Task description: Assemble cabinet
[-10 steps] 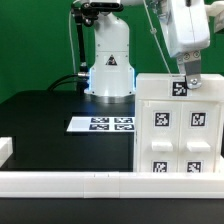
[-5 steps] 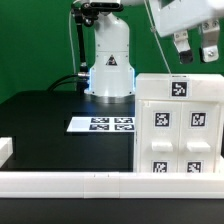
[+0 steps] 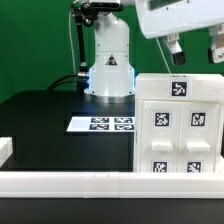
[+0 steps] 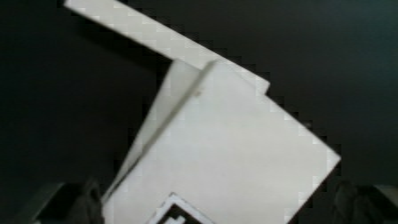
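The cabinet [image 3: 180, 125] is a large white boxy body standing at the exterior view's right, its face carrying several black-and-white tags, with one tag [image 3: 178, 88] on its top section. My gripper [image 3: 196, 52] hangs well above the cabinet's top edge, open and empty, with its fingers [image 3: 176, 50] spread apart. In the wrist view the cabinet [image 4: 222, 130] shows from above as a white angled body with a tag [image 4: 178, 212] at its near end. My gripper [image 4: 217, 210] frames it, the dark fingertips [image 4: 71, 205] standing clear on either side.
The marker board [image 3: 103, 124] lies flat on the black table in front of the robot's white base [image 3: 110, 60]. A low white rail [image 3: 90, 182] runs along the front edge. A small white block [image 3: 5, 148] sits at the far left.
My gripper was down at the cabinet's top edge a second ago. It has risen straight up and away from it and now hangs clear above, with nothing in it.
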`<state>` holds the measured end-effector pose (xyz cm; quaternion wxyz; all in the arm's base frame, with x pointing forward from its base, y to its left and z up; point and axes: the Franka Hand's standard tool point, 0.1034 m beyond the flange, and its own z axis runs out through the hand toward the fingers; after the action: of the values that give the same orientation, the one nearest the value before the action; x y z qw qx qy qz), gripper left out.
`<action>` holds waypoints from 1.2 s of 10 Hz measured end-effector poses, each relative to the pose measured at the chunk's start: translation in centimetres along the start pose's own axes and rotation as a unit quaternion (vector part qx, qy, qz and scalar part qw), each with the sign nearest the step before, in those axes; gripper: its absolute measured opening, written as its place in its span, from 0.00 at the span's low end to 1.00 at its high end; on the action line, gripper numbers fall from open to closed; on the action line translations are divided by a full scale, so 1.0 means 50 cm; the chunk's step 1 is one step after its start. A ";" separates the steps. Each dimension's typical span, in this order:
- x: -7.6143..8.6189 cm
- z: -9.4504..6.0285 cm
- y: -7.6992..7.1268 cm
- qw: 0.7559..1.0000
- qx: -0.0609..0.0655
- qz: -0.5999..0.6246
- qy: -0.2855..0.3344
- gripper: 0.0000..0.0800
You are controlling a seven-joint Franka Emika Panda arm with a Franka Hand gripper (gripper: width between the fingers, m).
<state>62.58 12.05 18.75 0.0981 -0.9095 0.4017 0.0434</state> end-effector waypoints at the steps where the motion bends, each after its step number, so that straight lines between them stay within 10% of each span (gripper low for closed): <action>1: -0.003 0.000 -0.005 0.997 -0.020 -0.076 -0.007 0.81; 6: -0.006 0.002 -0.009 0.959 -0.033 -0.280 -0.014 0.81; 8: -0.007 -0.008 -0.016 0.889 -0.073 -0.453 -0.014 0.81; 12: -0.008 0.001 -0.012 0.770 -0.077 -0.632 -0.048 0.81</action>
<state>62.77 12.75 18.86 0.0528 -0.9594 -0.2733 0.0463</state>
